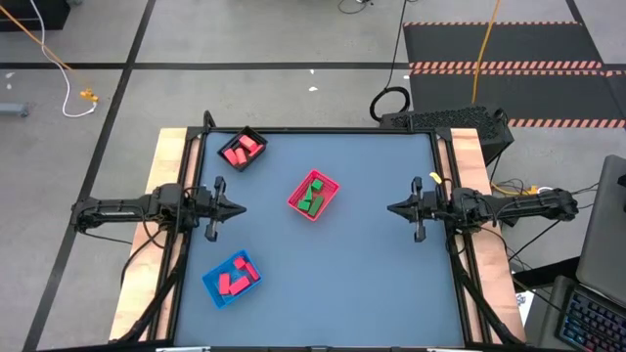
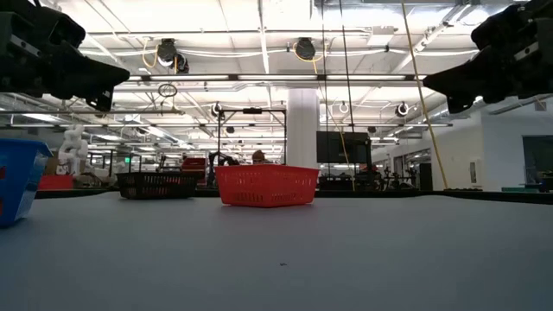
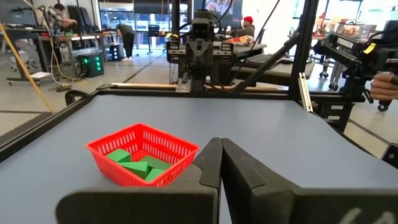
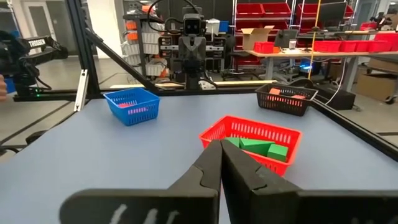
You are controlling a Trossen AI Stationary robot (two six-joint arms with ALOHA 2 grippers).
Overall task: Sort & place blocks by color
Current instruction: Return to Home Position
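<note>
Currently green blocks point(image 1: 313, 198) sit in the red tray point(image 1: 328, 203), midway between the two sets of jaws. Red blocks point(image 1: 241, 152) fill the black tray point(image 1: 256, 137) and blue tray point(image 1: 210, 290), flanking the left gripper point(image 1: 240, 208). Left and right gripper point(image 1: 391, 207) jaws are both closed on nothing, tips facing each other across the table point(image 1: 372, 284).
</note>
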